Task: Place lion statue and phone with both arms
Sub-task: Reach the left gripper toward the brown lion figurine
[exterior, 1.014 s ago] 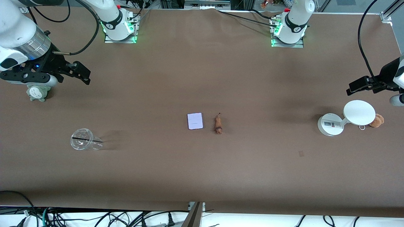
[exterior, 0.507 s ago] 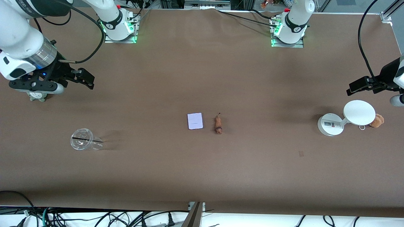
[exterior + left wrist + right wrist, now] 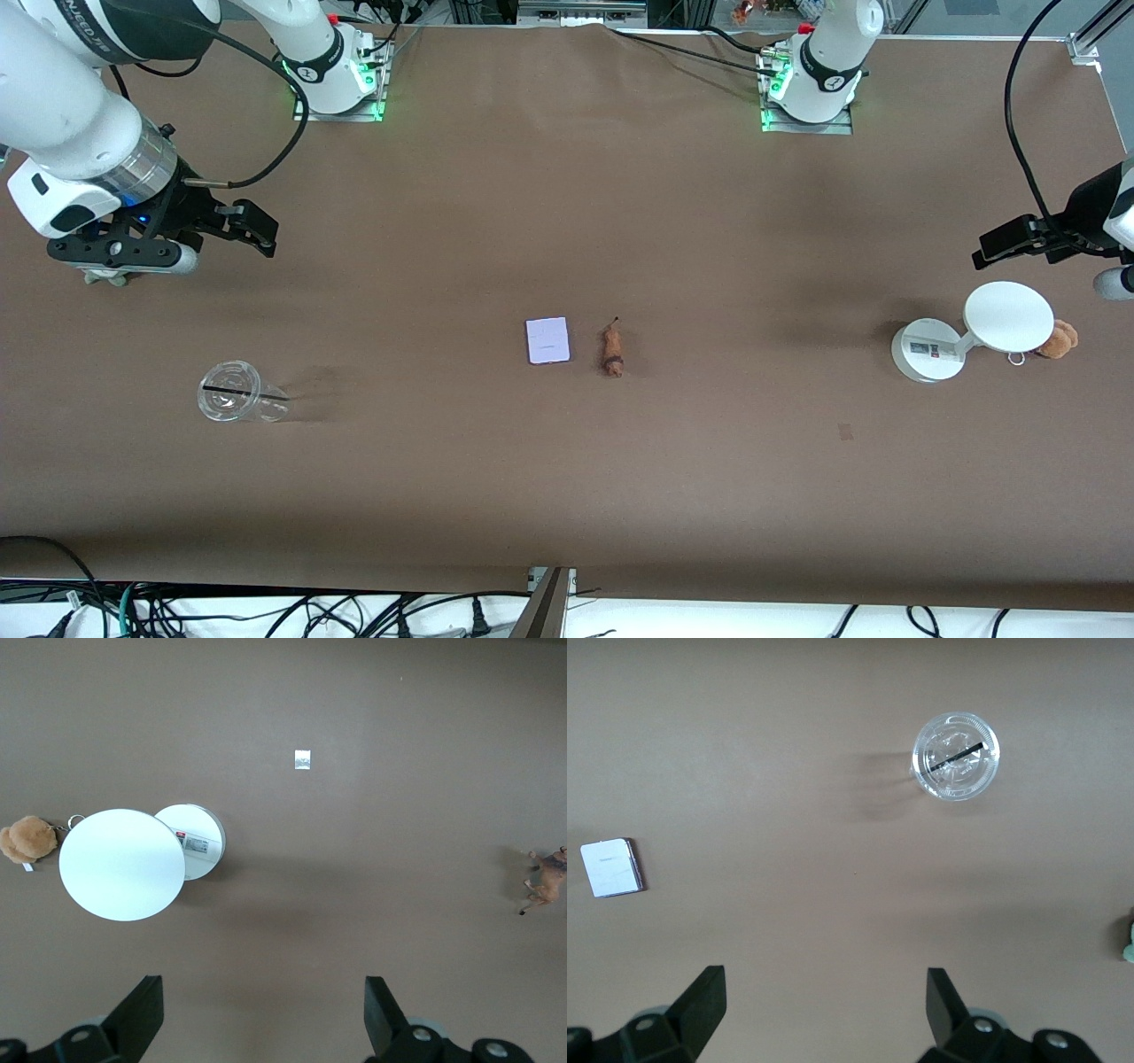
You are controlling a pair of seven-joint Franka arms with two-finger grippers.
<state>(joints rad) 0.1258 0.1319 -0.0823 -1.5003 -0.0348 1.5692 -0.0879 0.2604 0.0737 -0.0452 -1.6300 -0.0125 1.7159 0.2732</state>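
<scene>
Swinging inward from the table's edge, the right gripper (image 3: 252,232) has advanced toward the table's middle since a second ago and now covers most of the grey-green plush creature (image 3: 108,276) beneath its wrist, while the left gripper (image 3: 997,245) waits where it was at the left arm's end of the table. Both pairs of fingers stand wide apart and empty, as each wrist view confirms.

At mid-table the phone (image 3: 547,340), a pale lavender slab, lies flat on the brown tablecloth (image 3: 567,461). Just beside it, toward the left arm's end and not touching, rests the lion statue (image 3: 612,349), its thin dark-tipped tail pointing toward the arms' bases. Neither has shifted.

Toward the right arm's end, a clear plastic cup (image 3: 232,392) with a dark straw lies nearer the front camera than the right gripper. At the left arm's end a white stand (image 3: 970,334) with a round base and disc top sits just below the left gripper, with a brown fuzzy plush (image 3: 1058,339) on a metal ring touching its disc side.
</scene>
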